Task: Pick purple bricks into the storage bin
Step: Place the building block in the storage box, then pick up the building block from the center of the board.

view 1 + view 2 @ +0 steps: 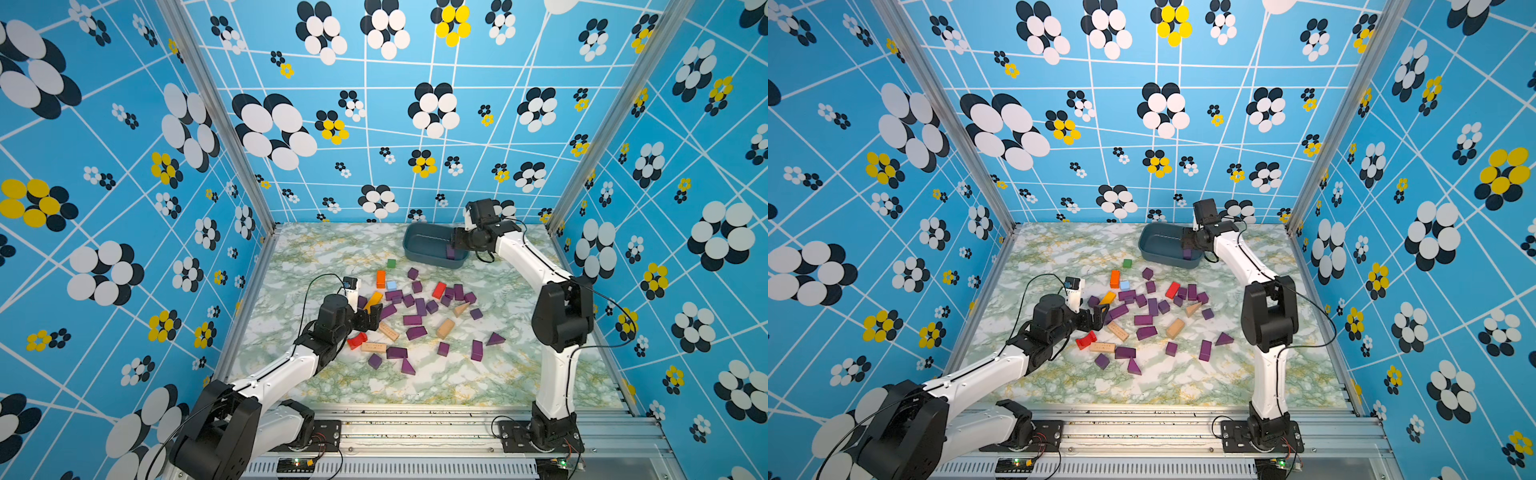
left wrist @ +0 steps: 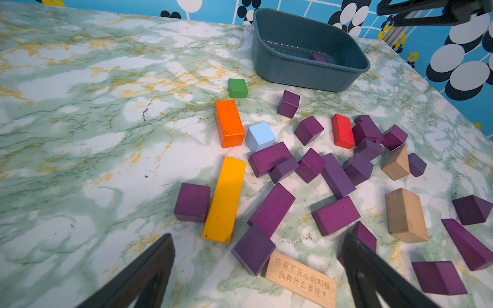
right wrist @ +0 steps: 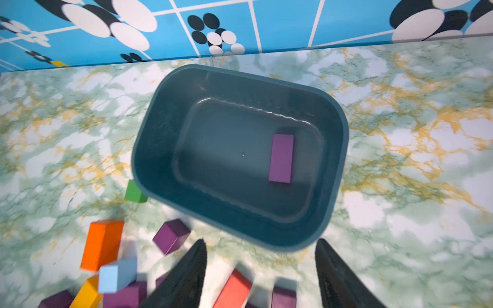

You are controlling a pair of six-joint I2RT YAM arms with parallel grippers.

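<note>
Now, right arm (image 1: 523, 257) extended over storage bin (image 1: 428, 259), upper centre; right gripper (image 3: 261, 241) parted, empty.
Left arm (image 1: 282, 370) low; left gripper (image 2: 257, 236) above purple bricks (image 2: 272, 210), spread wide, grasping nothing.

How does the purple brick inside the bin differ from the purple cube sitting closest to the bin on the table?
Shape: the purple brick is a long rectangular bar, while the purple cube is compact with equal-looking sides. Place: the brick lies flat on the floor of the storage bin; the cube rests on the marble table outside it, still to be picked. Both are the same dark purple.
</note>
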